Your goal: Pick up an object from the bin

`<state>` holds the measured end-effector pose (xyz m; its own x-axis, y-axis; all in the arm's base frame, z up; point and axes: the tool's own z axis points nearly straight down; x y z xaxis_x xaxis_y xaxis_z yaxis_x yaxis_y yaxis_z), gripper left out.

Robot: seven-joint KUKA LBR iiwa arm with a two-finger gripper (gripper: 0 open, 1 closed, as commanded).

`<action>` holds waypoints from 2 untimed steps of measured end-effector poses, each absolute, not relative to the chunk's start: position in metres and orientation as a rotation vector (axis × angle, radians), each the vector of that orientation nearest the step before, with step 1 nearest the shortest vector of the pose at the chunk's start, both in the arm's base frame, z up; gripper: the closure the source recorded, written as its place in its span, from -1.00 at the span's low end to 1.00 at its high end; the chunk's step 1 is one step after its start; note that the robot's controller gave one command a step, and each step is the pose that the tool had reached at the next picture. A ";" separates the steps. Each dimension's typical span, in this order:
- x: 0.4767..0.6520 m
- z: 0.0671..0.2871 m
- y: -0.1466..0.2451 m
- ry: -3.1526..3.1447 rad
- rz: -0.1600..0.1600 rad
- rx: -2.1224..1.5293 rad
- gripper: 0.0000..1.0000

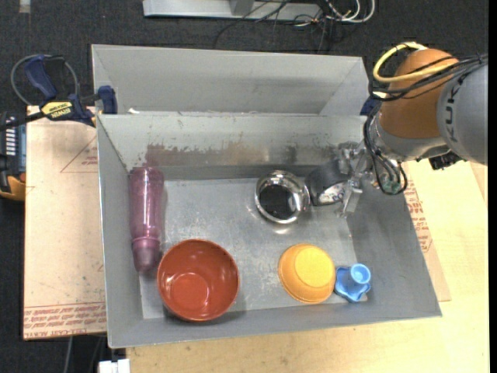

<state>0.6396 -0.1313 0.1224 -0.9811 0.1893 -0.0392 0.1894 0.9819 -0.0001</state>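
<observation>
My gripper (345,186) hangs low at the right side of the bin, close to the right wall. Just left of it lies a shiny metal cup (278,198) with a dark inside, and its dark handle (320,183) points right toward the gripper. The gripper's tip is at the end of that handle; whether they touch I cannot tell. An orange bowl (308,273) sits upside down in front of the gripper, apart from it.
A small blue cap-like piece (353,282) lies beside the orange bowl at the front right. A red bowl (199,279) stands open side up at the front left. A purple bottle (145,217) lies along the left wall. The arm reaches in over the right rim.
</observation>
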 end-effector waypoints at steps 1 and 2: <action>0.639 0.122 -0.131 3.080 -0.006 0.325 -1.00; 0.677 0.109 -0.106 2.954 -0.004 0.521 1.00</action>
